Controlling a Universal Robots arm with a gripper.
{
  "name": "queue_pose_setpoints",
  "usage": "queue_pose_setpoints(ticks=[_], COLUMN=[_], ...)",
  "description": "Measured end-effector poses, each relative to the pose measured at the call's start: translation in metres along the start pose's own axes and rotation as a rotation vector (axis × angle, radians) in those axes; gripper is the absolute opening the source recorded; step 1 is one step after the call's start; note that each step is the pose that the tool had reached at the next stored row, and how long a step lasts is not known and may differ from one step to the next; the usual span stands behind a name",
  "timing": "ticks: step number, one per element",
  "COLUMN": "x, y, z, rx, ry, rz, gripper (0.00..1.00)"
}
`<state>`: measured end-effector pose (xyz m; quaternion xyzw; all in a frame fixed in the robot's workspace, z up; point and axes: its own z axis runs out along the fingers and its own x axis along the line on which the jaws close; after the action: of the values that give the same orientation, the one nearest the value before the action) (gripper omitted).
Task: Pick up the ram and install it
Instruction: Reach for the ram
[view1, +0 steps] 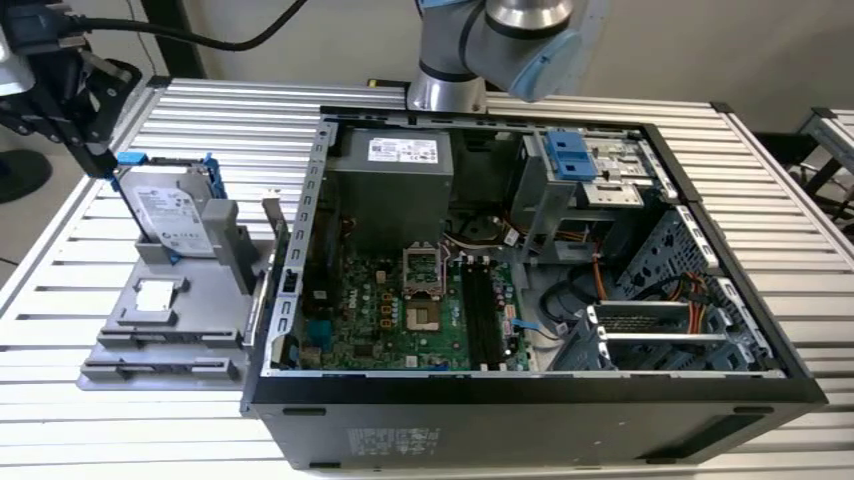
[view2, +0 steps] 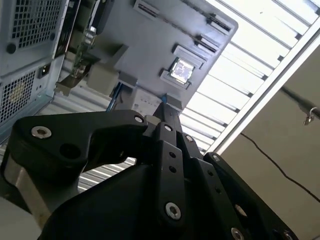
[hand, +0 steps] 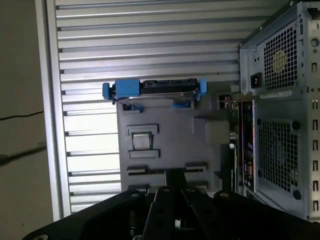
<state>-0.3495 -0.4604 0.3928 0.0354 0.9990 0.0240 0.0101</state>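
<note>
**Exterior view.** My hand (view1: 96, 160) hung above the table (view1: 227, 120), over the far corner of the grey holder (view1: 160, 350) on the exterior view's left, just beside the hard drive (view1: 174, 215). An expansion card appeared to stand on its long edge at the side of the holder nearest the computer case (view1: 534, 410), well apart from my hand. Its long axis ran along the case wall, roughly parallel to the black memory slots (view1: 481, 320) inside. The ram looked seated in those slots. I judged that both pickup and installation were done.

**Second wrist view.** My fingers (view2: 167, 130) were together, with nothing clamped between them. The holder lay beyond their tips.

**First wrist view.** An expansion card showed as a thin dark board on edge between the holder and the perforated back of the case. Its length followed the gap between them. I could not tell which way its label faced.
</note>
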Motion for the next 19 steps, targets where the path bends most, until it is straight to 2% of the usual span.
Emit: queue_pose_setpoints(ticks=[13, 16, 19], x=[-0.0034, -0.0026, -0.0022], y=[-0.0591, -0.066, -0.0664], z=[-0.0029, -0.0031, -0.0032], rx=[0.0001, -0.0003, -0.0006], ry=[0.0001, -0.001, -0.0005], rz=[0.0, -0.006, -0.026], gripper=[0.0, 0.0, 0.0])
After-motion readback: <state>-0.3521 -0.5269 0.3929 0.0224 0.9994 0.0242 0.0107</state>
